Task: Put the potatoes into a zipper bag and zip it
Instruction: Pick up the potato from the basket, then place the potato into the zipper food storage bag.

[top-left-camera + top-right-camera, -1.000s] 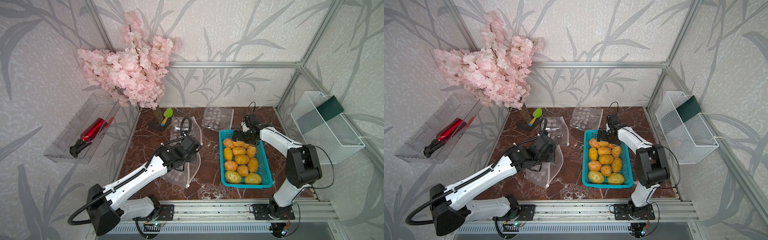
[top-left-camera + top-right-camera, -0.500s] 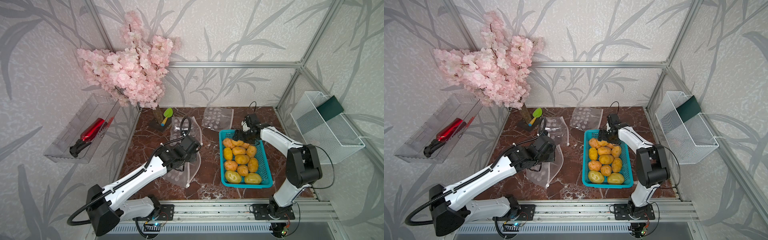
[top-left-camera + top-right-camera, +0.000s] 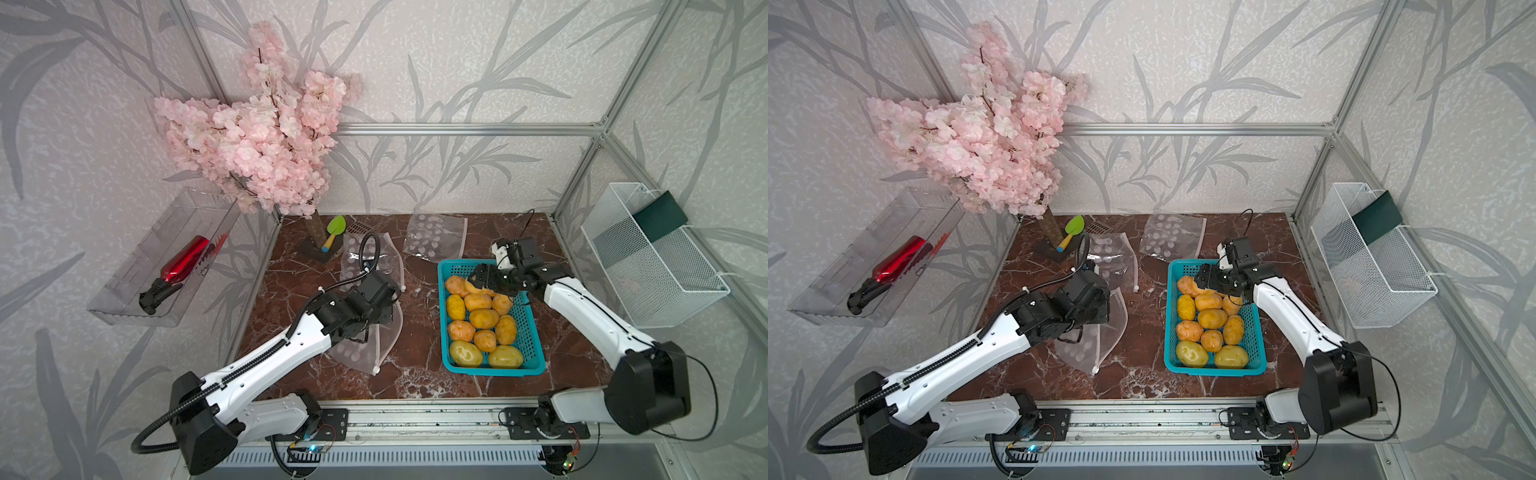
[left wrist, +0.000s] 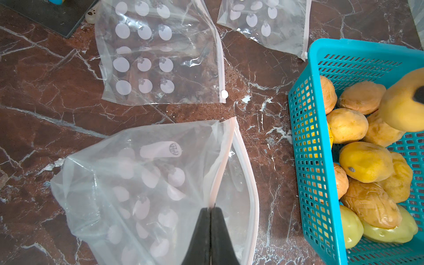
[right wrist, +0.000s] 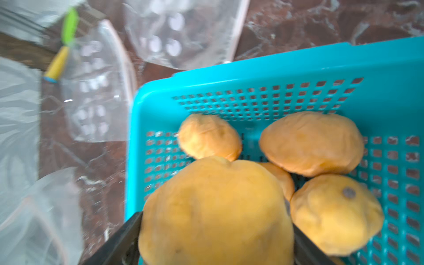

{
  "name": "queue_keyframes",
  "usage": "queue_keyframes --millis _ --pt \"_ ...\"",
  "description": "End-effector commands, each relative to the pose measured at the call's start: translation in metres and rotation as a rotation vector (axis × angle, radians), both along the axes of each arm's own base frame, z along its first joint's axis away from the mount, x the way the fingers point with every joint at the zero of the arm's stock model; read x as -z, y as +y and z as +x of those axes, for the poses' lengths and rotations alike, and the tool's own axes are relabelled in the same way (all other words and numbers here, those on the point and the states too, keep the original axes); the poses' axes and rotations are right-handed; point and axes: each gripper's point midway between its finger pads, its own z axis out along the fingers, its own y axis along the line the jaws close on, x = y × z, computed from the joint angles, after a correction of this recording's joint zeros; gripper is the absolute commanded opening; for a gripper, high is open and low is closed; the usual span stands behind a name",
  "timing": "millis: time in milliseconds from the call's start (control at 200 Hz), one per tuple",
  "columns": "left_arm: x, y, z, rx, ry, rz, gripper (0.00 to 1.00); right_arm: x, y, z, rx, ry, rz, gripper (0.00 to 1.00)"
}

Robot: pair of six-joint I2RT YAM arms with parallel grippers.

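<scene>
Several yellow to orange-tan potatoes lie in a teal basket on the marble table. Over the basket's far end my right gripper is shut on one smooth potato, a finger on each side. To the left lies a clear zipper bag printed with white fruit shapes. My left gripper is shut on its upper zipper lip, which holds the mouth apart towards the basket. In both top views the wrist hides those jaws.
Two more printed bags lie flat at the back. A pink blossom tree and a green trowel stand at the back left. A white wire basket hangs on the right wall, a clear tray with a red bottle on the left.
My right jaws have closed in on a potato at the basket's far end. The left arm and its bag have stayed put.
</scene>
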Motion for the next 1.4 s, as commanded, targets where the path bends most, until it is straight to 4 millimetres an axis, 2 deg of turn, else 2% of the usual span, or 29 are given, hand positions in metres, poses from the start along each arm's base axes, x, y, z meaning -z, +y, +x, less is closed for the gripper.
queue_keyframes --millis 0,150,245,340,520,700,950,1185,1395 --pt "-0.012 -0.005 0.009 -0.033 -0.043 -0.049 0.00 -0.030 0.026 -0.019 -0.079 -0.115 0.065 0.51" --pt "-0.029 -0.030 0.022 -0.045 -0.031 -0.142 0.00 -0.062 0.063 -0.041 -0.205 -0.273 0.135 0.51" --pt "-0.043 -0.037 0.032 -0.051 -0.067 -0.161 0.00 -0.076 0.090 -0.056 -0.311 -0.332 0.216 0.51" --pt "-0.037 -0.042 0.037 -0.037 -0.060 -0.155 0.00 -0.085 0.112 -0.071 -0.396 -0.371 0.283 0.51" --pt "-0.025 -0.051 0.036 0.020 -0.040 -0.151 0.00 -0.088 0.149 -0.096 -0.520 -0.405 0.338 0.51" --pt "-0.028 -0.055 0.031 0.042 -0.018 -0.176 0.00 -0.074 0.177 -0.106 -0.585 -0.370 0.320 0.50" --pt "-0.041 -0.049 0.024 0.048 -0.043 -0.215 0.00 -0.035 0.193 -0.093 -0.577 -0.277 0.278 0.49" --pt "-0.059 -0.050 0.011 0.089 -0.058 -0.289 0.00 -0.008 0.195 -0.081 -0.541 -0.214 0.201 0.48" --pt "-0.067 -0.036 0.006 0.065 -0.097 -0.287 0.00 0.012 0.190 -0.072 -0.496 -0.159 0.120 0.54"
